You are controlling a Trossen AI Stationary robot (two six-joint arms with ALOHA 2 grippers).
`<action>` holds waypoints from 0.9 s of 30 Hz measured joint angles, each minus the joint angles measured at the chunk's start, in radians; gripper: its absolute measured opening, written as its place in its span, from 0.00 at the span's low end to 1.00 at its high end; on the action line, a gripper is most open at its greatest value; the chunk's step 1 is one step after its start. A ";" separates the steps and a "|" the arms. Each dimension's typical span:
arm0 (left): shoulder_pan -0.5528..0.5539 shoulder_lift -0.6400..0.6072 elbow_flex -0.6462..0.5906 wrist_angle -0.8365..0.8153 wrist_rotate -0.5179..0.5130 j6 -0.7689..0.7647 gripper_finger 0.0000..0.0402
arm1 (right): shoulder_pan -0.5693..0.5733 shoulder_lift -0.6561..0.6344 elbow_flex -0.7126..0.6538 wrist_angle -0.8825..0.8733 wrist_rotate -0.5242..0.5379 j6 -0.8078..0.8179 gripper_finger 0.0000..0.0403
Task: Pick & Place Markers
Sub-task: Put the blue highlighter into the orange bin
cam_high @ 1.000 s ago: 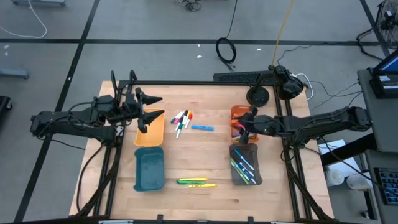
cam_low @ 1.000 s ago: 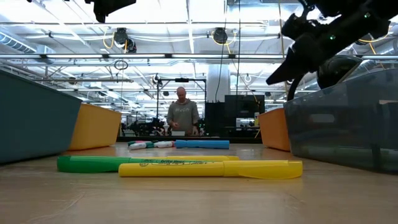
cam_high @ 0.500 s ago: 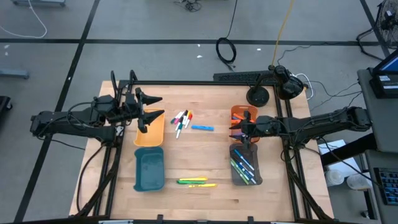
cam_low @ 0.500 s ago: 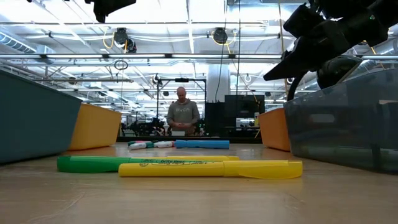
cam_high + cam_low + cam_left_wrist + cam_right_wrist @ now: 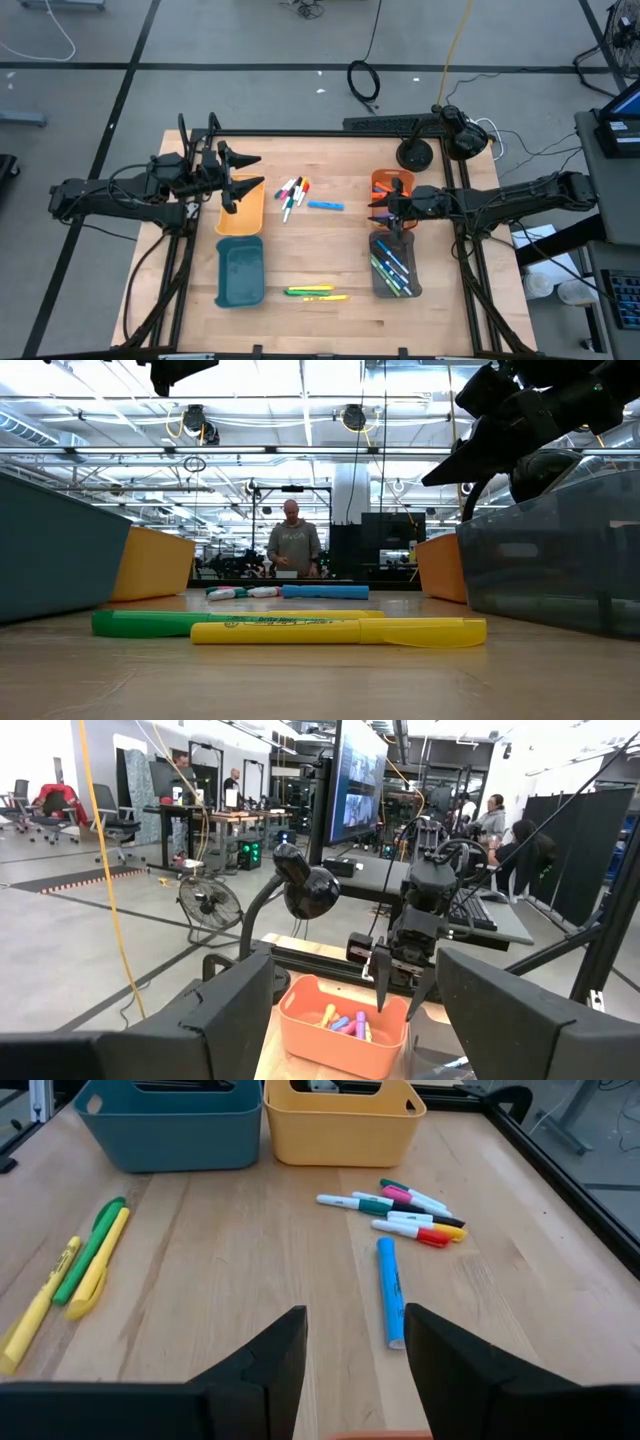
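Right gripper [image 5: 384, 212] parted, empty, hovering at near edge of orange tray [image 5: 392, 183], fingers facing blue highlighter [image 5: 390, 1291] at table centre. Left gripper [image 5: 246, 175] wide open, empty, waiting over yellow tray [image 5: 240, 216]. Thin markers [image 5: 410, 1215] clustered just beyond highlighter. Risks: pinching round barrel off-centre, rolling it into cluster; fingertips scraping wood on descent.

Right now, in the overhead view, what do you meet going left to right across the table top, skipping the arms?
Yellow tray → small pens → blue highlighter → orange tray.
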 joint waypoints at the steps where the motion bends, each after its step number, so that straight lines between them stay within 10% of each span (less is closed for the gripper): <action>1: 0.000 0.000 0.000 0.000 0.000 0.000 0.70 | 0.000 0.000 0.000 0.000 0.000 0.000 0.39; 27: 0.000 0.000 0.000 0.000 0.000 0.000 0.70 | 0.000 0.000 0.000 0.008 -0.001 0.086 0.39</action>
